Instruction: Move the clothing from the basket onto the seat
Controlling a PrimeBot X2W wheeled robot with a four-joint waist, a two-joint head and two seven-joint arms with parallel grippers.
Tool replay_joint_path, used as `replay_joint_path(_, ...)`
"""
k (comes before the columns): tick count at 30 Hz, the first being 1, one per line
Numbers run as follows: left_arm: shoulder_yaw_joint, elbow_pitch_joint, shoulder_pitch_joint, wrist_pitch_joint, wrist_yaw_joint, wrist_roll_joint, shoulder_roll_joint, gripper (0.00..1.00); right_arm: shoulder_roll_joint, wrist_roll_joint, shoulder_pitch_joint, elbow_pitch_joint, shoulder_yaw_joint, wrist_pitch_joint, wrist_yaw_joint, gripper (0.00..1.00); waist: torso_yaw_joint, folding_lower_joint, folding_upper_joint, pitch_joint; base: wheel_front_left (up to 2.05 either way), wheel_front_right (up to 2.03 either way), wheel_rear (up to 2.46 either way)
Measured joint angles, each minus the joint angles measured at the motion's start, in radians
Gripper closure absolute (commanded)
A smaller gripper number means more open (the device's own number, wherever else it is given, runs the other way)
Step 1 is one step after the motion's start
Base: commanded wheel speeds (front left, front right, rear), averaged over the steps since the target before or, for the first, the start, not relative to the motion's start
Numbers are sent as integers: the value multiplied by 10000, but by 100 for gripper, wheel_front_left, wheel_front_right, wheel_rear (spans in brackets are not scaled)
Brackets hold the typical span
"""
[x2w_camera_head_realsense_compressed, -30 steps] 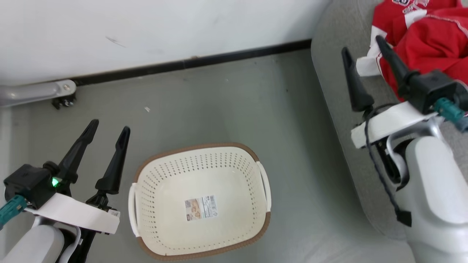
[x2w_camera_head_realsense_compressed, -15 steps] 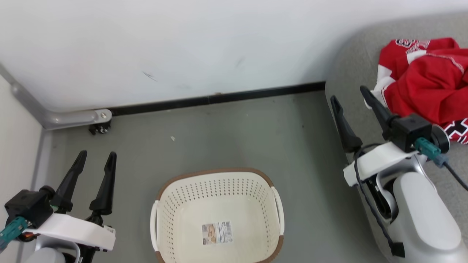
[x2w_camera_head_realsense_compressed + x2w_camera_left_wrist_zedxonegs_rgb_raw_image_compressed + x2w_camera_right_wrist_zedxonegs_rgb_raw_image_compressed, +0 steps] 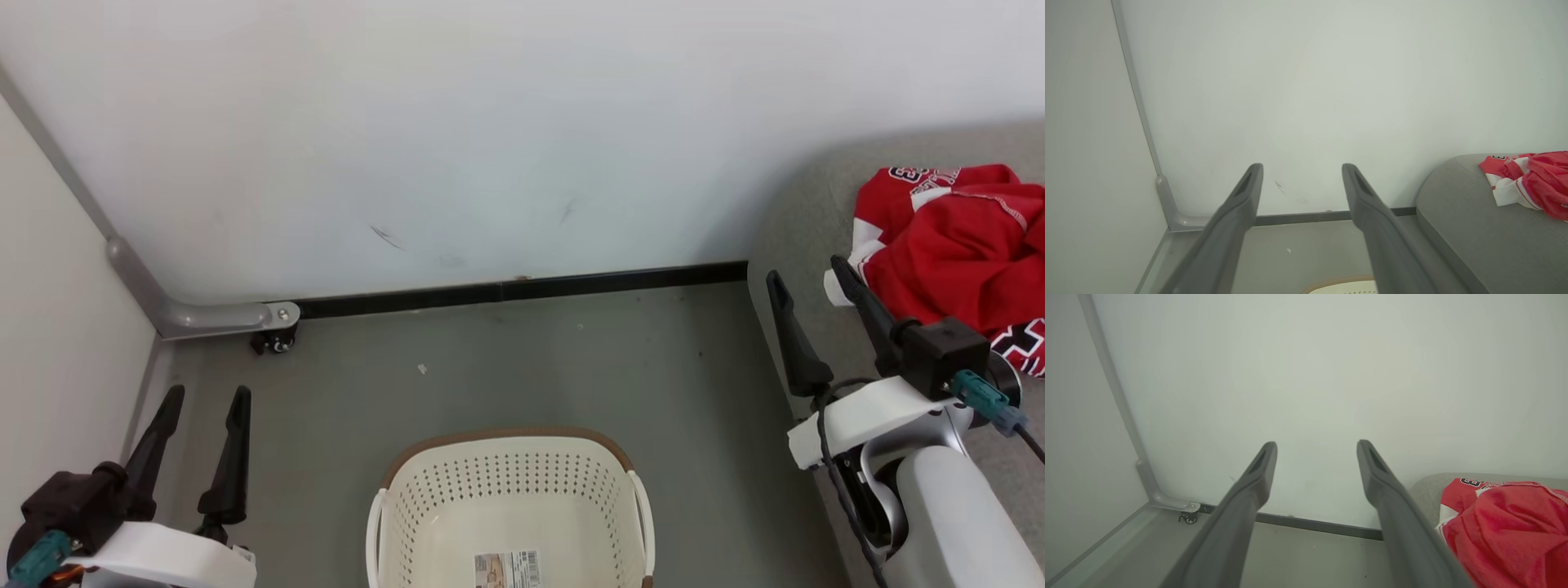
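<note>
Where the floor [image 3: 490,367] meets the wall [image 3: 490,122], left of the basket [image 3: 506,435], the left gripper [image 3: 208,394] hangs with its jaws spread wide, holding and touching nothing. Its two dark fingers point up toward the wall, leaning slightly right, with the white wrist plate below them. In the left wrist view the left gripper [image 3: 1302,168] shows the same wide gap, with plain wall between the fingers.

The basket stands on the floor, brown rim toward the wall. Its bare bottom carries a sticker [image 3: 506,567] whose print is too small to read. A sliver of the basket [image 3: 1339,282] shows in the left wrist view.

Right of the basket, the right gripper [image 3: 804,271] is likewise spread wide and grips nothing. Its pale forearm rises from the lower right, fingers pointing up toward the wall. In the head view the right finger's tip overlaps the white trim of the clothing [image 3: 955,253]; whether it touches cannot be told. The right wrist view shows the right gripper [image 3: 1316,444] with wall in the gap.

Farther right of the basket is the seat [image 3: 804,212], and the red clothing lies heaped on it, well apart from the basket. Black-and-white lettering shows at the heap's top and lower right edge, but cannot be read.
</note>
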Motion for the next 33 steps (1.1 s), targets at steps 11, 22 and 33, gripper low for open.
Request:
replay_joint_path(11,263,4,873,0,-12,631,-272,0,33,472,1257,-621,115,0,-2,0,286,0,0,-882,0,0,0)
replay_joint_path(22,447,236,1668,0,-104,1145,-533,0,59,646,2249,-968,230,-2,-2,0,379,0,0,-1530,0,0,0)
replay_joint_path(33,458,378,2085,0,-192,1409,-800,0,73,648,2861,-1264,265,-2,-2,0,413,0,0,-1915,0,0,0)
